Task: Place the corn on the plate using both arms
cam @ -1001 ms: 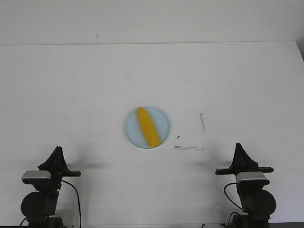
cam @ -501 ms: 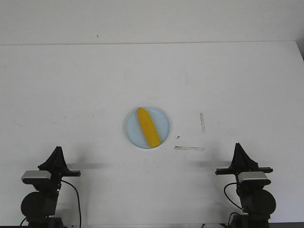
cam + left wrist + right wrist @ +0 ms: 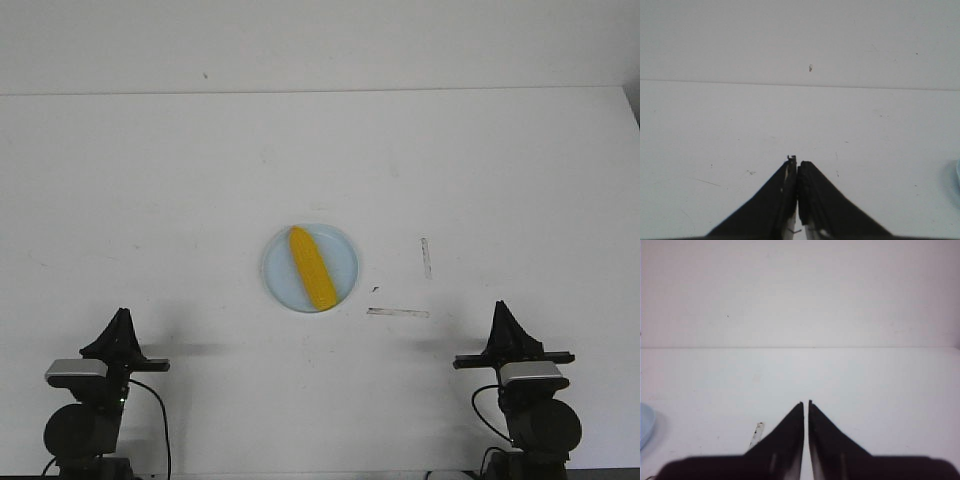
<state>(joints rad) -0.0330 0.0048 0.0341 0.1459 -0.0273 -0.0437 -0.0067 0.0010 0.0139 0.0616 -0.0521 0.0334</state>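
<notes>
Jaws on both grippers are closed and grip nothing. Corn (image 3: 311,268) lies diagonally inside the plate (image 3: 345,262) at table centre, pointed end away from the robot. Left gripper (image 3: 121,318) and right gripper (image 3: 502,308) sit parked near the front edge, well apart from the plate. Judgement: placement appears complete; hold both arms clear.

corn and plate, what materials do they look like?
Corn: likely moulded plastic; uniform saturated yellow-orange, smooth, no husk or visible kernel detail at this range. Plate: pale blue, smooth, even colour with a thin raised rim; plastic or glazed ceramic, the view can't settle which.
</notes>
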